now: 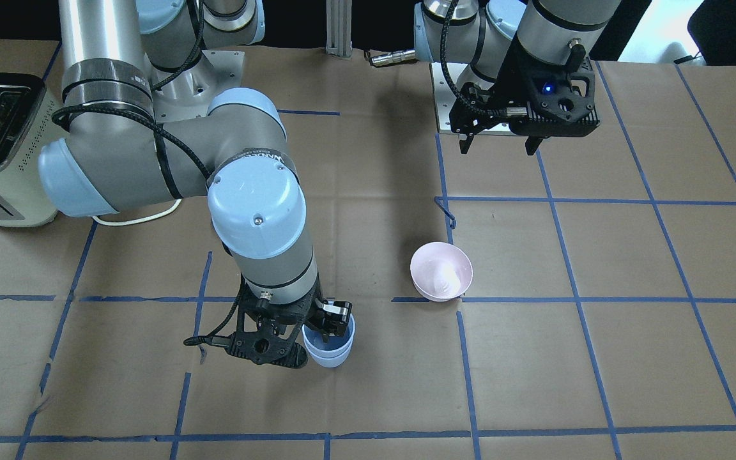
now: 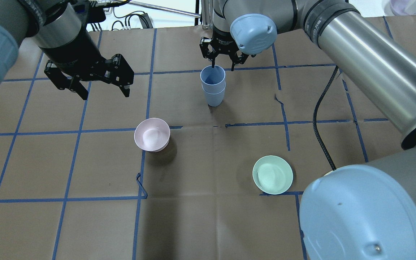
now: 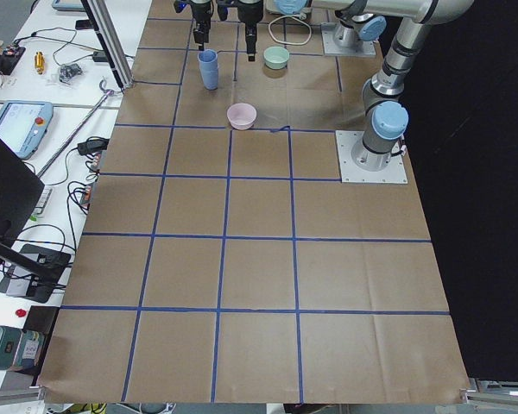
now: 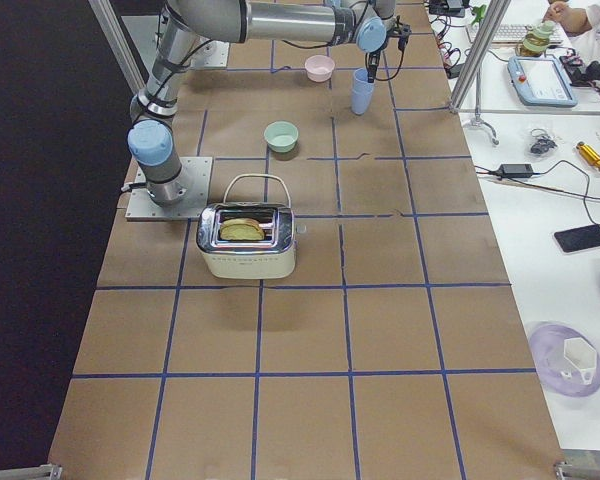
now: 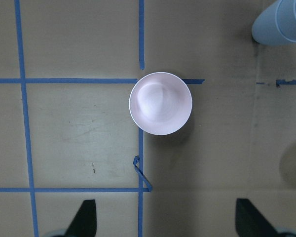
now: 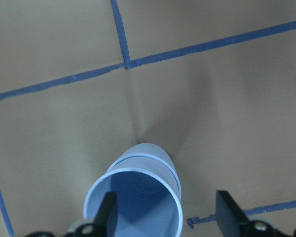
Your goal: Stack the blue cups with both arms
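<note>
Two pale periwinkle-blue tapered plastic cups [image 2: 213, 86], nested upright on brown paper surface [image 2: 208, 216]. Right end effector [image 2: 222, 68]: fingers apart, astride top rim. Left end effector [image 2: 105, 95]: apart, high up, well away from cups.

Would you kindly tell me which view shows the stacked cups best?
Overhead: the cups stand nested, both unobstructed. Front view: the right tool covers part. Right wrist looks mainly down into them; left wrist catches only a corner; side views show them tiny.
</note>
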`<move>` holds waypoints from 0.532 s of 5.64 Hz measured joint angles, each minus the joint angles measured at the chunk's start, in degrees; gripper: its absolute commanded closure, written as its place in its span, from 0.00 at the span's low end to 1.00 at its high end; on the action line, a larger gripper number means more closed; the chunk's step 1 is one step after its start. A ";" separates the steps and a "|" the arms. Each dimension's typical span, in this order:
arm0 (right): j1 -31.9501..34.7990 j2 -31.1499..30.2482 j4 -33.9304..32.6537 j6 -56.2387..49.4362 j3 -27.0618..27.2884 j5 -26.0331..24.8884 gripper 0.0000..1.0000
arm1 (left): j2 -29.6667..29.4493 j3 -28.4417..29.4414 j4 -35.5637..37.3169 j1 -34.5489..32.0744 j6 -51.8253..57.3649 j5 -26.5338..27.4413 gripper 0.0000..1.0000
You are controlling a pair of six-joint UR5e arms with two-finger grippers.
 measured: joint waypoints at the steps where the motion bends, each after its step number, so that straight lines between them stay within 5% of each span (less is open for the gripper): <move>1: -0.80 -2.59 4.88 -1.06 -0.72 -0.05 0.00 | 0.00 0.00 0.00 0.00 0.00 -0.03 0.01; 3: -5.87 -11.83 16.42 -9.07 3.37 -1.75 0.00 | 0.00 -0.07 0.00 0.00 0.00 -0.04 0.01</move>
